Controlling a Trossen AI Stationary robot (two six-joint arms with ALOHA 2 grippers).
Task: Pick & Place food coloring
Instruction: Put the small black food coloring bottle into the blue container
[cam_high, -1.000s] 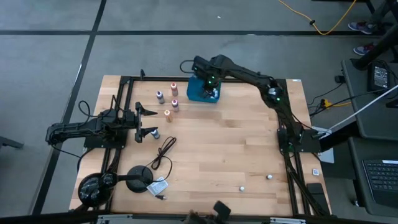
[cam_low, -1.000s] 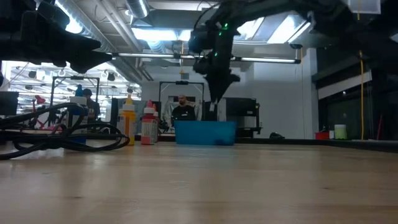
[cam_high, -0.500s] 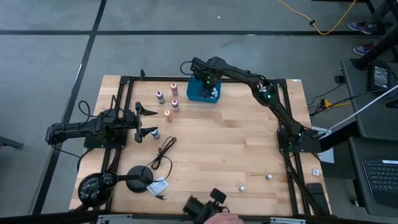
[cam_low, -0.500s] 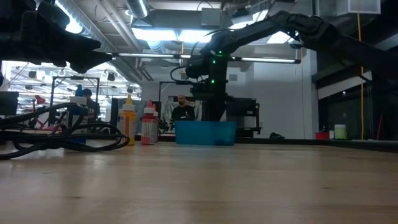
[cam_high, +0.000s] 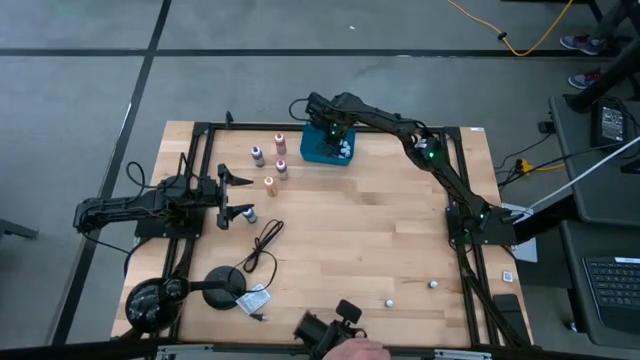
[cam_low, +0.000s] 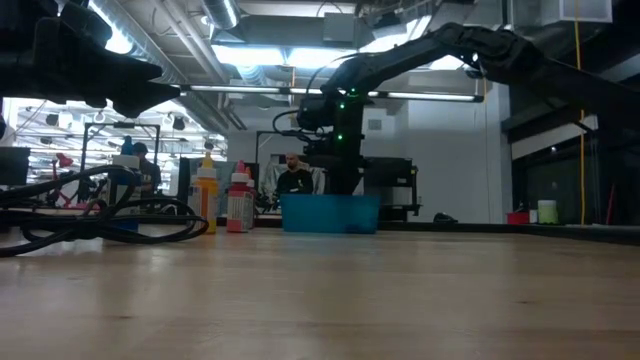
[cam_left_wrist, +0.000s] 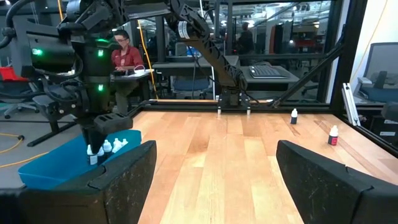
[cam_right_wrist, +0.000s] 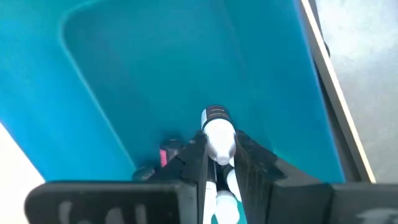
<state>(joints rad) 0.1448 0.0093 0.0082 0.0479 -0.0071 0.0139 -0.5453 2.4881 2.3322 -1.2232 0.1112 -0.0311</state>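
A teal tray (cam_high: 322, 150) stands at the table's far middle. My right gripper (cam_high: 336, 133) reaches down into it, shut on a small whitish food coloring bottle (cam_right_wrist: 217, 142). More bottles lie in the tray (cam_left_wrist: 113, 145). Several coloured bottles with pale caps (cam_high: 280, 141) (cam_high: 258, 154) (cam_high: 269, 184) stand upright on the table left of the tray. Two tiny bottles (cam_high: 434, 284) (cam_high: 389, 301) stand near the front edge. My left gripper (cam_high: 238, 196) waits open at the table's left side, pointing level. My right gripper pinches the whitish bottle (cam_right_wrist: 219, 149) between its two fingers (cam_right_wrist: 196, 163), coming from above and pointing down into the tray. The bottle's dark-ringed end (cam_right_wrist: 215, 114) sticks out past the fingertips toward the tray floor. Whether it rests on the floor I cannot tell.
A black cable (cam_high: 262, 245) lies on the table's left half, with a round black base (cam_high: 228, 283) and a small packet (cam_high: 255, 299) near the front. Metal frame rails (cam_high: 195, 160) run along the left and right edges. A person's hand holds a dark device (cam_high: 330, 335) at the front edge.
My right gripper, shut on the bottle all along, has come down from above the tray into it and shifted slightly toward the table's far left, and is still moving slowly. At the front edge a hand with a dark device has come into view.
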